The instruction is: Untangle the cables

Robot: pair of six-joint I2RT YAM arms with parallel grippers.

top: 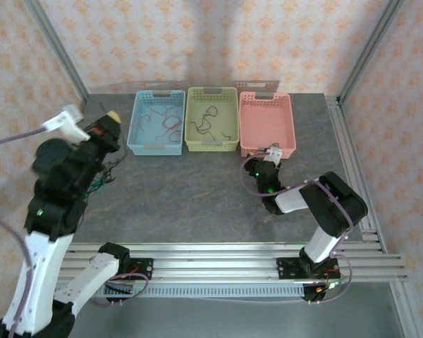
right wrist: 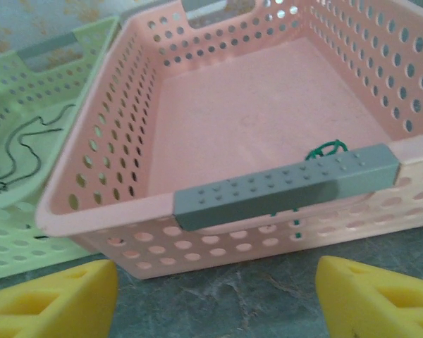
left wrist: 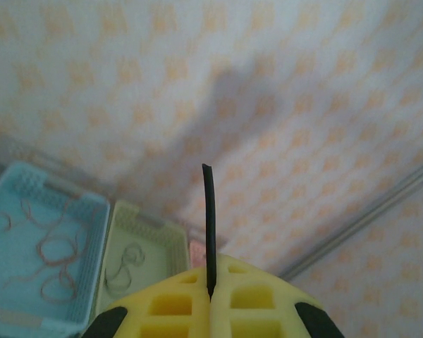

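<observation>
One black cable (left wrist: 209, 225) is clenched in the left tool (left wrist: 211, 294): carry it slowly (strands may trail) to the green basket (top: 211, 145) beside the pink basket (right wrist: 218, 250); right tool (right wrist: 215, 296) released there.

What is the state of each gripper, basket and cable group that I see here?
left gripper: shut on the black cable.
right gripper: open, empty, facing the pink basket.
blue basket: holds loose reddish-brown cables.
green basket: holds loose dark cables.
pink basket: holds one green cable by its near wall.
tangle: knotted, beside the left arm.
</observation>
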